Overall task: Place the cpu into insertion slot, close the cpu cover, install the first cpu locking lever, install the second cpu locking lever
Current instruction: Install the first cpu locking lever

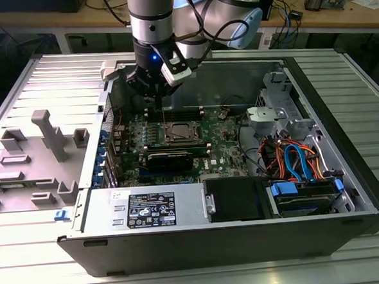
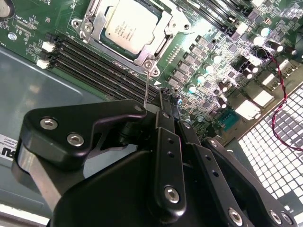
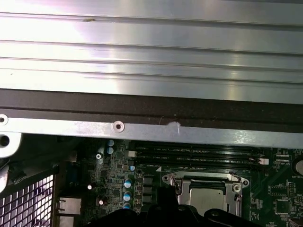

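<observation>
Looking into an open computer case (image 1: 234, 245) laid on its side on a ribbed metal table (image 1: 18, 81). Finding the gripper (image 1: 158, 95) hung from the arm above the green circuit board (image 1: 223, 159), close to the board's edge that runs along the case wall.

Seeing, in the second wrist view, the gripper (image 2: 169, 94) with its fingers (image 2: 166, 142) drawn together and nothing visibly pinched between them.

Spotting the cpu (image 2: 127, 26) already seated in the insertion slot (image 2: 110, 43), about midway along the board and parted from the board's edge by long black memory slots (image 2: 94, 64). Noting the cpu cover (image 2: 152, 49) lying flat over the chip, framing the dull silver top in its square window.

Tracing a thin wire locking lever (image 2: 147, 87) up from the cover's corner nearest the gripper. Stands raised off the board, slanting toward the gripper's black linkage, with its upper end lost behind that linkage. Cannot tell whether touching or just beside.

Catching, in the first wrist view, the chip and cover again, just beyond the memory slots from the case's silver rim (image 3: 142, 128).

Passing over a grey plastic fixture (image 1: 47, 134) near the table's edge on the exterior view's left, right beside the case. Ending on a silver power supply box (image 1: 148, 209) along the case's near wall and on blue and orange cables (image 1: 297, 161) bunched in the corner on the exterior view's right.
</observation>
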Robot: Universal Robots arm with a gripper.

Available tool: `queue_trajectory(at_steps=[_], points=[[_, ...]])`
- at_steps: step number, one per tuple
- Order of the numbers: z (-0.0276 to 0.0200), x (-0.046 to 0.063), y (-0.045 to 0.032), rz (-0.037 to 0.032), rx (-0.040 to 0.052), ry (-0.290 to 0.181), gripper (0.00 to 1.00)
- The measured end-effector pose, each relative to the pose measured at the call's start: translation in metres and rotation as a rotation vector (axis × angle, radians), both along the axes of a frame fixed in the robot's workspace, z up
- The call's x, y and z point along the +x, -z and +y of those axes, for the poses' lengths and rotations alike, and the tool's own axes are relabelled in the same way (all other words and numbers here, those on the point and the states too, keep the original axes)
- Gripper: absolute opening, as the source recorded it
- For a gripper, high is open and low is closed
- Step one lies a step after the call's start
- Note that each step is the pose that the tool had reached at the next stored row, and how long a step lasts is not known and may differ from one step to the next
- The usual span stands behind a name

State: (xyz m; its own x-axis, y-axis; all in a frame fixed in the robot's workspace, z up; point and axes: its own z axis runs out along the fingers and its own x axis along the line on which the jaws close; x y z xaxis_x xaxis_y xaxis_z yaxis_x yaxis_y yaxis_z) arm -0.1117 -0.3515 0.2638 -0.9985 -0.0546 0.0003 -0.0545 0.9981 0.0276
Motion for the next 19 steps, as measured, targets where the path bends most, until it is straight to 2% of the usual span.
queue_trajectory(at_steps=[5,19], points=[[0.0011,0.0002,0.0001,0.0,0.0,0.0,0.11],[0.0021,0.0094,0.0002,0.0,0.0,0.0,0.11]])
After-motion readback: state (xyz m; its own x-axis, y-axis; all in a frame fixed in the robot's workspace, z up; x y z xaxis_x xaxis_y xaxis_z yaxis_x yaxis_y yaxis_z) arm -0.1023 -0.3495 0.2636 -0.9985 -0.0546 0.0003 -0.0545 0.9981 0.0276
